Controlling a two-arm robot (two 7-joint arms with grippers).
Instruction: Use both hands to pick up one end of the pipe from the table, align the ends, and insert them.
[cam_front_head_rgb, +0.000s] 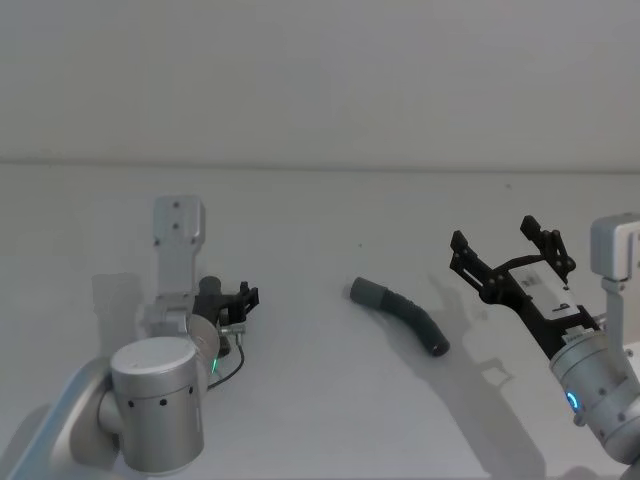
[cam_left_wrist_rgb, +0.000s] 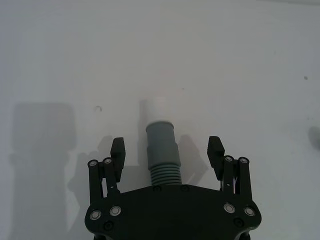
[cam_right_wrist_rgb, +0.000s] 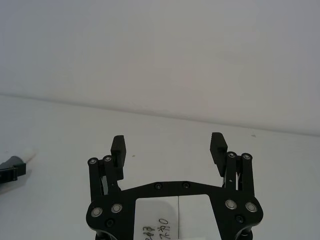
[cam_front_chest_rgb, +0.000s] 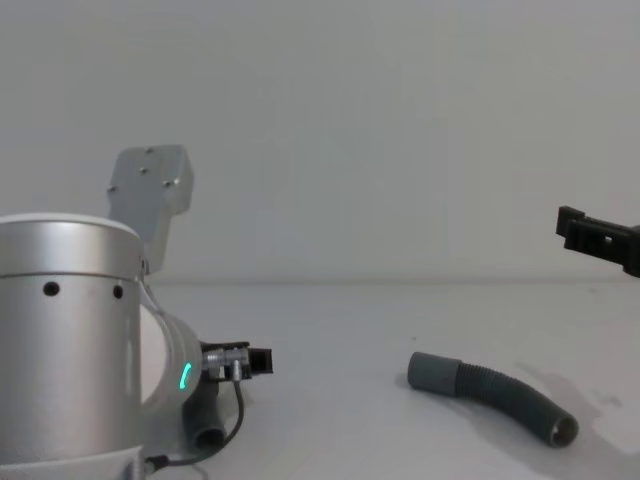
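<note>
Where the left arm reaches low over the table (cam_front_head_rgb: 320, 420), the left gripper (cam_left_wrist_rgb: 167, 150) sits down around the short tube (cam_left_wrist_rgb: 162, 150); its fingers (cam_left_wrist_rgb: 118, 151) are spread wide, one on each side of the tube, with a gap of white surface showing on both sides; the tube's grey tip (cam_left_wrist_rgb: 154, 107) points out ahead of the fingertips and lies on the table; its ribbed part runs back under the gripper body. Long hose (cam_front_head_rgb: 402, 314) lies free mid-table, between the two arms and well apart from the left gripper; its smooth cuff (cam_front_head_rgb: 368, 292) faces the left side, its other end nearer the right arm. Right gripper (cam_front_head_rgb: 503, 243) hangs raised above the table to the hose's right; fingers wide apart, holding nothing.
</note>
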